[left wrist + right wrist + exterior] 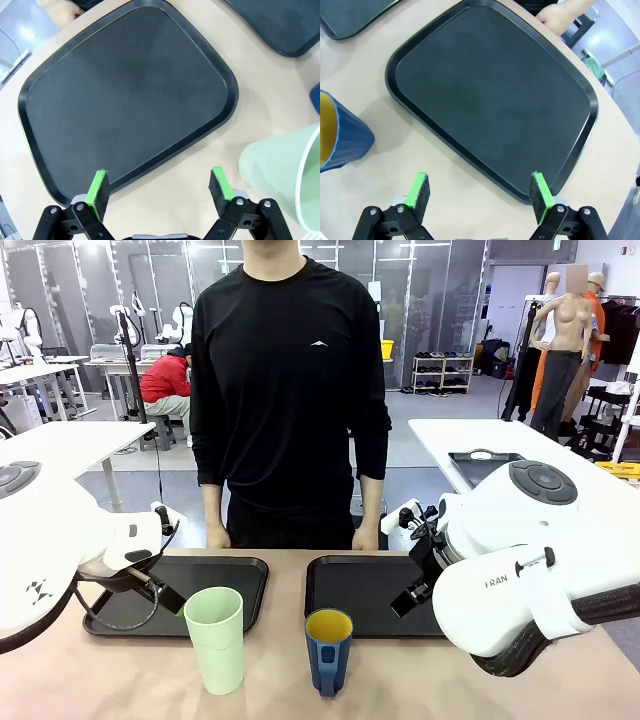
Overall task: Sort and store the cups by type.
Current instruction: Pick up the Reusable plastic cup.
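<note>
Mint-green tumbler point(216, 638) and dark blue mug point(328, 650) stand upright low in the front frame, closest to the lens. The tumbler is left of centre and the mug at centre, with a gap of bare bench point(270, 680) between them. The mug is the shorter of the two and its yellow inside shows. Both rest on the tan bench top, short of the trays.

Behind them, at mid-frame, lie two black trays side by side: the left tray point(225, 575) beyond the tumbler and the right tray point(355, 590) beyond the mug. A person in a black long-sleeved top stands at the upper centre of the frame, with one hand point(218, 537) and the other hand point(366, 537) at the far edge of the bench.

In the left wrist view the left fingers point(98, 192) rise from the bottom edge, spread wide and gripping nothing, above the near rim of the left tray. The tumbler sits at the lower right of that frame, near the right-hand finger but apart from it.

In the right wrist view the right fingers point(420, 192) are likewise spread wide and hold nothing, over the bench just short of the right tray's rim. The mug sits at the left edge of that frame, well clear of them.
</note>
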Motion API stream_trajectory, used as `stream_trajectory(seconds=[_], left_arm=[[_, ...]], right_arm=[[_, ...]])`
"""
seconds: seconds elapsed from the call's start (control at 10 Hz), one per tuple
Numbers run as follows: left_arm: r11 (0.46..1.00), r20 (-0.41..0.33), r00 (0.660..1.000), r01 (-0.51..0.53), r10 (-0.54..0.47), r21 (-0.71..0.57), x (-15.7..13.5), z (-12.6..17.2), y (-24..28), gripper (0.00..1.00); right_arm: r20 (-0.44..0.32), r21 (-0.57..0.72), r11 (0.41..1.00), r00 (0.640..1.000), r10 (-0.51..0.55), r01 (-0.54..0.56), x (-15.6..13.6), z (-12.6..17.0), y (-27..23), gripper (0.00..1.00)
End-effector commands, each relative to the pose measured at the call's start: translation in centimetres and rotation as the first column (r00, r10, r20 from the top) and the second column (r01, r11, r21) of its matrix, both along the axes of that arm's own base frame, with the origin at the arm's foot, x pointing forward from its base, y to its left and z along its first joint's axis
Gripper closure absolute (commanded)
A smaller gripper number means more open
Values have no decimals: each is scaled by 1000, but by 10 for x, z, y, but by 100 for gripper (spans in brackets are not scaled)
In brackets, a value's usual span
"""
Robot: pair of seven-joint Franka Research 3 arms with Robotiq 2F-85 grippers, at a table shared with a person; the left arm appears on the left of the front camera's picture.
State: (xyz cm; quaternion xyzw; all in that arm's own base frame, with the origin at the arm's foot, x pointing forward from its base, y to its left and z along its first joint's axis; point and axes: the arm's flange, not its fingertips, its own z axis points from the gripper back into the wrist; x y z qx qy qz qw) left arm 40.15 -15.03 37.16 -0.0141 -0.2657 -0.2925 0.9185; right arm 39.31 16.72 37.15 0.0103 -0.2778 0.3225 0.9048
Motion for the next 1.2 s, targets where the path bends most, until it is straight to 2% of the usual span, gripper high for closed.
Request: stream_trajectory(seconds=[0.0, 0.6, 0.7, 0.9, 1.1], left_arm=[[1000, 0, 1000, 0, 0, 0, 0, 0, 0, 0], [1000, 0, 1000, 0, 0, 0, 0, 0, 0, 0], [1000, 0, 1000, 0, 0, 0, 0, 0, 0, 0], [1000, 22, 1000, -23, 23, 15, -8, 11, 10, 0], [999, 78, 996, -49, 49, -6, -22, 42, 12, 0]], right_arm=[[-1, 2, 1000, 1000, -2, 2, 0, 0, 0, 0], [0, 0, 1000, 1000, 0, 0, 0, 0, 0, 0], [12, -60, 998, 1000, -21, 21, 2, 2, 7, 0], [38, -157, 981, 993, -109, 114, -4, 19, 16, 0], [70, -206, 963, 984, -162, 173, -19, 54, 25, 0]])
